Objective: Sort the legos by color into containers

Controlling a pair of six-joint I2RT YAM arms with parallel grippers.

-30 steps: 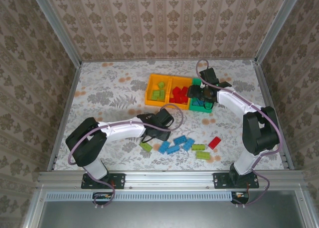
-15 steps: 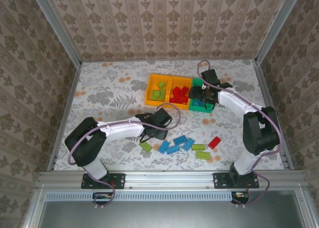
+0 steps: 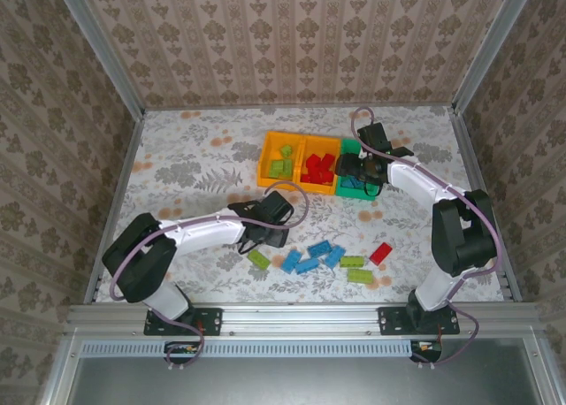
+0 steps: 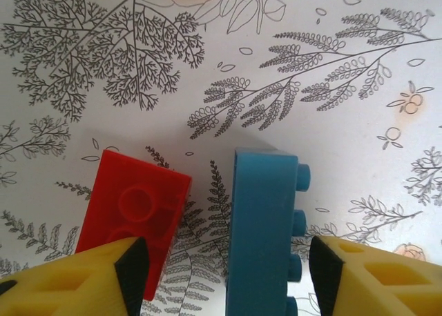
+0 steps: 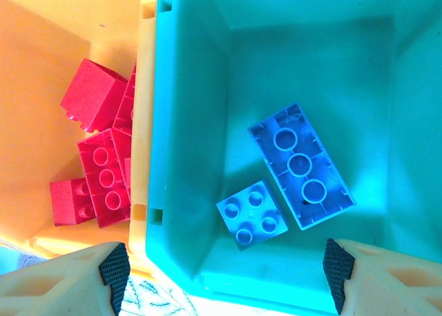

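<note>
My left gripper (image 4: 228, 278) stands open low over the table, straddling a blue lego (image 4: 266, 226) that lies on its side with a gap to each pad. A red lego (image 4: 135, 212) lies upside down beside it, partly under the left finger (image 4: 131, 274). From above, the left gripper (image 3: 263, 237) is just left of several loose legos: blue (image 3: 307, 264), lime green (image 3: 258, 260) and red (image 3: 380, 253). My right gripper (image 5: 226, 271) hangs open and empty over the green container (image 5: 186, 123), which holds two blue legos (image 5: 302, 165).
Three containers stand in a row: an orange-yellow one (image 3: 267, 149) with green legos, an orange-yellow one (image 3: 303, 157) with red legos (image 5: 103, 178), and the green one (image 3: 350, 146). Metal frame rails and patterned walls enclose the table.
My left arm has swung its gripper a little to the left, away from the loose blue bricks. The right arm has stayed over the green container.
</note>
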